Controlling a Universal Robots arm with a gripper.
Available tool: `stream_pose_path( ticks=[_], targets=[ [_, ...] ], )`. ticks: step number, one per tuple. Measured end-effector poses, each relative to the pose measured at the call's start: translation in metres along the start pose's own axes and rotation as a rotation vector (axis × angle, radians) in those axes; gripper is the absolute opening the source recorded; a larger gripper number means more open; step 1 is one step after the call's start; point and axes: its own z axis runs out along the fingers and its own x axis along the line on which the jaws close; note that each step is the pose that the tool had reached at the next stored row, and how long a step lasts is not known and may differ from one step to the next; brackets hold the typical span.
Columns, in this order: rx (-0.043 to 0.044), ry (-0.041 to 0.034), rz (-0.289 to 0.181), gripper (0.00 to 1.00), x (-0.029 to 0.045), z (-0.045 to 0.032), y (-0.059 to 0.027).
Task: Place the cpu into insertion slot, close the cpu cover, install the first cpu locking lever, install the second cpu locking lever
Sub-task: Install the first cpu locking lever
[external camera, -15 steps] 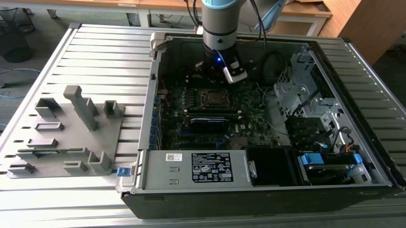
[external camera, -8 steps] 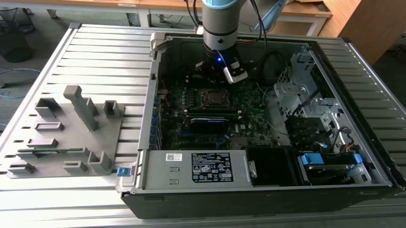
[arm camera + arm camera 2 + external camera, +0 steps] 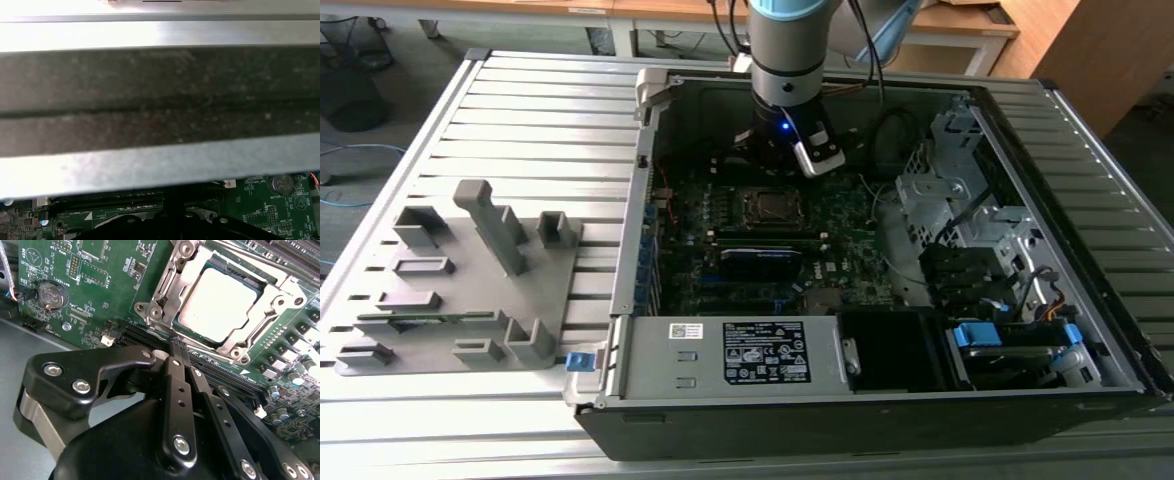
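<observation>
Place: you worked in a lab or workshop.
Bench: slatted metal table point(image 3: 534, 90) under the open computer case point(image 3: 881, 400).
Beside the case: grey fixture block point(image 3: 454, 290).
Behind the case: wooden desks point(image 3: 961, 25), waste basket point(image 3: 347, 70).

We find a white printed label point(image 3: 765, 352) on the power supply box point(image 3: 654, 368), along the computer case's point(image 3: 1107, 330) edge nearest the exterior view. Its lines are too small to read. In the second wrist view, fine white lettering dots the green motherboard point(image 3: 107, 305) around the coin battery point(image 3: 52, 295).
</observation>
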Motion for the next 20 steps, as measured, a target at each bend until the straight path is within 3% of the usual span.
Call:
stream_pose_path(
  ticks=[10,20],
  targets=[
    [0.0004,-0.0004,0.002,0.11,-0.0007,0.0004,0.0004],
    [0.0035,-0.0018,0.009,0.11,0.0001,0.0015,0.0078]
  ],
)
